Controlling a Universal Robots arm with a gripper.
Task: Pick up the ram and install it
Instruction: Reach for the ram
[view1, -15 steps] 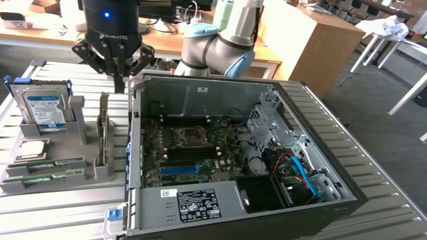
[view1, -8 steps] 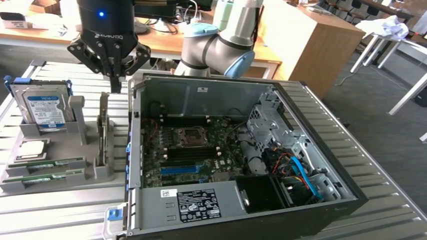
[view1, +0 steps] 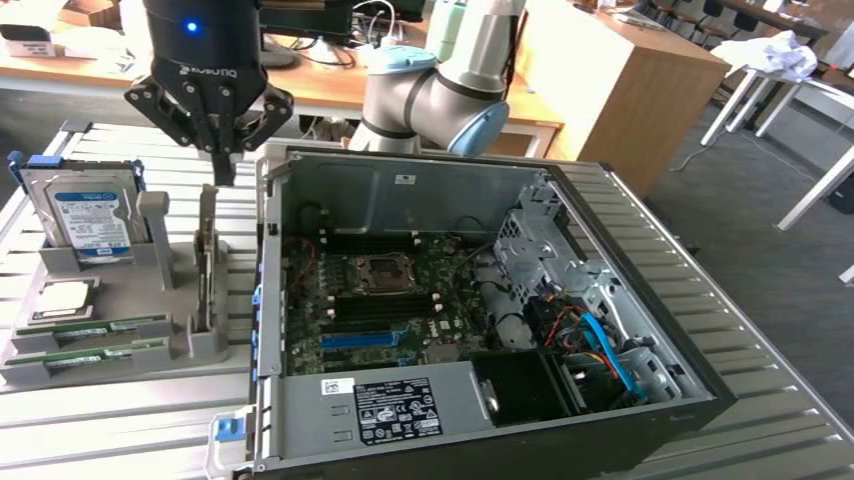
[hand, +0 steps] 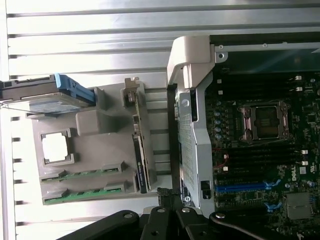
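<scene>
A slatted metal worktop (view1: 120, 410) is seen carrying an open computer case (view1: 400, 185), in which a motherboard (view1: 400, 300) is exposed. The robot arm (view1: 427, 95) is seen behind the case. On the exterior view's left of the case, a grey holder (view1: 80, 375) is set on the worktop. A hard drive (view1: 91, 215) is stood upright at the holder's rear, and a dark expansion card (view1: 207, 265) is held on edge in the side nearest the case. The hand (view1: 222, 170) is poised above that card, its fingers brought together with nothing clamped between them. The ram (view1: 100, 328) is stood on edge in a slot of the holder, untouched, with a second green stick (view1: 91, 350) just beside it. A silver processor chip (view1: 67, 298) is seated just behind them.
</scene>
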